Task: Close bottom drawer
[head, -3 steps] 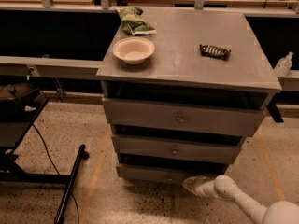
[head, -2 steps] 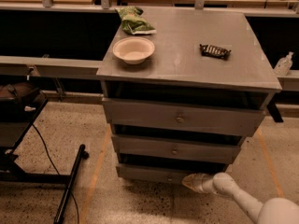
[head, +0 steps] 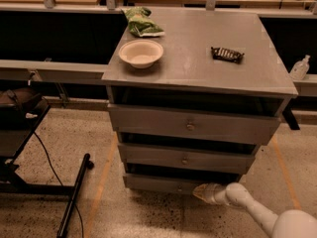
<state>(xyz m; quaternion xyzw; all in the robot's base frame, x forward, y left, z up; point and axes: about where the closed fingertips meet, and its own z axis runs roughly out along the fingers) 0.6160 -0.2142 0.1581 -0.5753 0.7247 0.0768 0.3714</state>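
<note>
1. Bottom drawer is seen pulled out a bit, lowest in the cabinet.
2. Gripper, tips pressed together, is held at its front.
3. Bowl, bag and bar are set on the grey top; speckled floor below.

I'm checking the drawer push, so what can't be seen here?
Camera view:
Whether the gripper, low at the bottom drawer front, touches it: shadowed.
Bottom drawer's inside: hidden by the middle drawer above.
The arm: cut off by the lower right corner.

At the bottom drawer's scuffed, matt grey-painted wooden front, the gripper is seen cased in smooth pale plastic.
</note>
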